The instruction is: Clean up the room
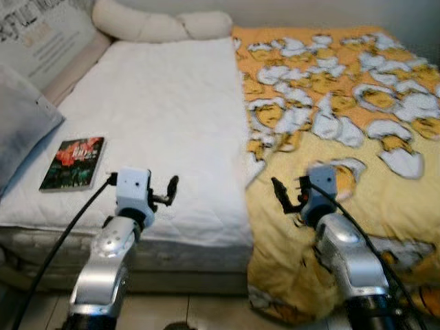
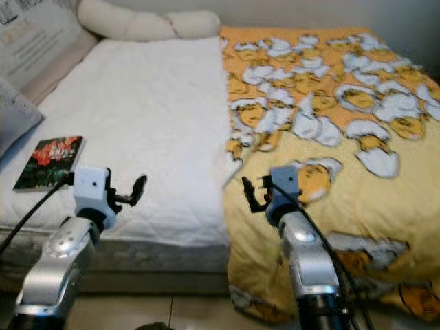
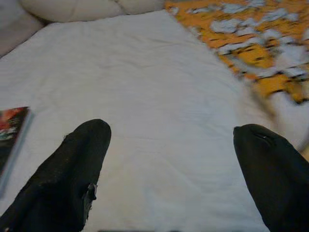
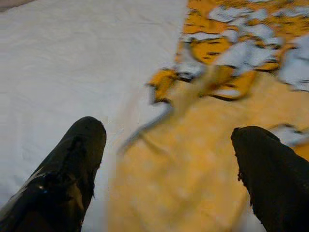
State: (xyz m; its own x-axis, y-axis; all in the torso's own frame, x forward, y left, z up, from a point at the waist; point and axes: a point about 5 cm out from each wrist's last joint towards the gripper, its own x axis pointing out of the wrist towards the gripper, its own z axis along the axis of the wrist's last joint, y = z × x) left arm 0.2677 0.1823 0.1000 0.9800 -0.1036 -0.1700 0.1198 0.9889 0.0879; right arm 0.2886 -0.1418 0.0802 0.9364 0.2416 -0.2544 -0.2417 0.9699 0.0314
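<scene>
Bed: a mattress (image 1: 165,117) under a white quilted cover takes up the robot's left half of the scene and serves as the landmark here.
Blanket: a yellow blanket (image 1: 344,124) printed with white and orange cartoon figures covers the right part of the bed, its inner edge running down the middle of the mattress and its near end hanging over the front edge toward the floor.
Book: 1 book (image 1: 73,162) with a dark cover and a red picture lies flat on the white cover, near the bed's front left corner, well apart from the blanket.
Pillows: a long cream bolster (image 1: 158,24) lies across the head of the bed; a grey pillow (image 1: 20,120) sits at the bed's left side, just beyond the book.
Left gripper: the left gripper (image 1: 170,190) is raised over the front edge of the bed, right of the book and not touching it; in the wrist view its 2 black fingers (image 3: 72,174) stand wide apart with bare white cover between them.
Right gripper: the right gripper (image 1: 282,196) is raised over the blanket's inner edge near the front of the bed; its fingers (image 4: 67,169) are spread, with the blanket's edge and white cover seen between them, holding nothing.
Floor: pale tiles (image 1: 206,313) show below the bed's front edge.
</scene>
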